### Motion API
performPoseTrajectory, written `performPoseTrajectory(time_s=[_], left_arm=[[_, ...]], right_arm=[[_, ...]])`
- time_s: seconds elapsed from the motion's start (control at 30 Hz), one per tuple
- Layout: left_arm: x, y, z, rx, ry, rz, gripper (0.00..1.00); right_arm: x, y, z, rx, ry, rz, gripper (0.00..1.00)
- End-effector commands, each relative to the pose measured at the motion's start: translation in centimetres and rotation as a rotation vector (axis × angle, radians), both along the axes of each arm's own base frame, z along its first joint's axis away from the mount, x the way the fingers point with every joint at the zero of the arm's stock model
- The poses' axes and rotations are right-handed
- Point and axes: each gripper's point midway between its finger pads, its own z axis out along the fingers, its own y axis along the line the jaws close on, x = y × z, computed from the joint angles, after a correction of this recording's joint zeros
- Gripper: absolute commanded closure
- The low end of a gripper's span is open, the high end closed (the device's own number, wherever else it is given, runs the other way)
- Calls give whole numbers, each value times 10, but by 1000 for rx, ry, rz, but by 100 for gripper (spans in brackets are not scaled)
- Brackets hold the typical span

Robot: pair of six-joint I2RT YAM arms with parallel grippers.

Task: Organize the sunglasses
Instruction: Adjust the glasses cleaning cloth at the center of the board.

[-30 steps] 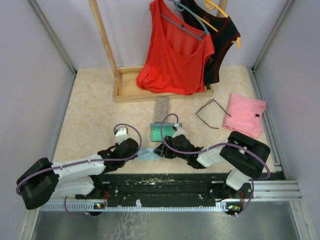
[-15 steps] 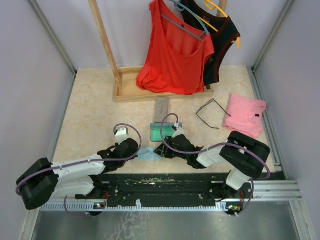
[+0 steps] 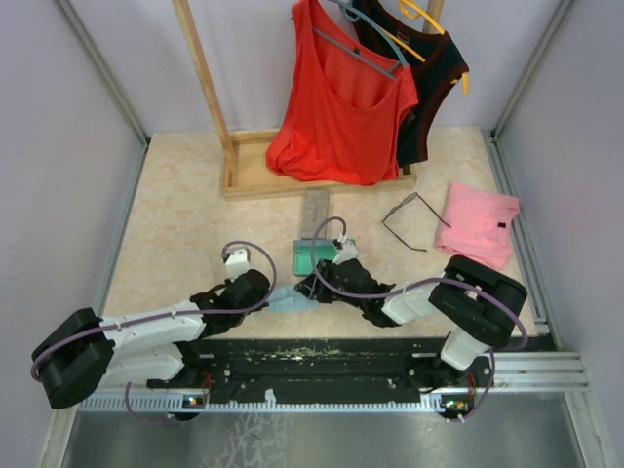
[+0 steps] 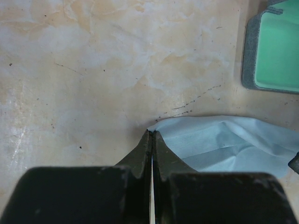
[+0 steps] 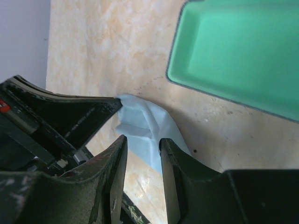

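One pair of sunglasses (image 3: 414, 222) lay open on the counter (image 3: 185, 224), to the right of the open case (image 3: 317, 255) and a little farther from the arms than it. Both pincers were well apart from the pair, which sat just beside a folded pink garment (image 3: 478, 224) farther right again. No second pair could be made out.

The open case showed its green lining upward. A light blue wiping cloth (image 4: 224, 144) lay crumpled on the counter just nearer the arms than the case, close to its grey rim but not touching it.

The left pincer (image 4: 151, 133) came in from the left of the case. Its jaws were pressed together with only a hairline between them, nipping the cloth's left corner at their tips. The right pincer (image 5: 141, 142) hung low over the cloth's other side, just near of the case. Its jaws stood a narrow gap apart, with a raised fold of the cloth showing between them. Whether the pads touched the fold could not be told.

A grey oblong piece (image 3: 315, 213) lay just beyond the case. Farther back stood a wooden rack (image 3: 253, 175) with a red top (image 3: 341, 107) and a black top (image 3: 434, 88) hanging from it.
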Motion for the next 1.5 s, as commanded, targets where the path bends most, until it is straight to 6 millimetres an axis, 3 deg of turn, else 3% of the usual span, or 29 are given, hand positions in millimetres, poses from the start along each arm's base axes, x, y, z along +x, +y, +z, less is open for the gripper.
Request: performPoseTrajectory(time_s=[0.0,0.37,0.83,0.93,1.27,1.47], left_arm=[[-4,0,-4,12,29,-19,100],[-4,-1,-4,9,31,-20,100],[-4,0,-2,6,23,-18,100],[-3,1,1,3,13,-23,100],[-8,-25,30,-48,-5,-177,100],[-28,-47,48,-37,-35,-270,100]], right_arm=[[14,19,32,59,-108,3,64],[21,20,23,-23,-131,7,62],[22,14,13,-76,-108,-9,100],[22,13,14,-77,-108,-12,100],[9,-10,48,-69,-144,-20,100],[-14,-32,66,-55,-140,-13,100]])
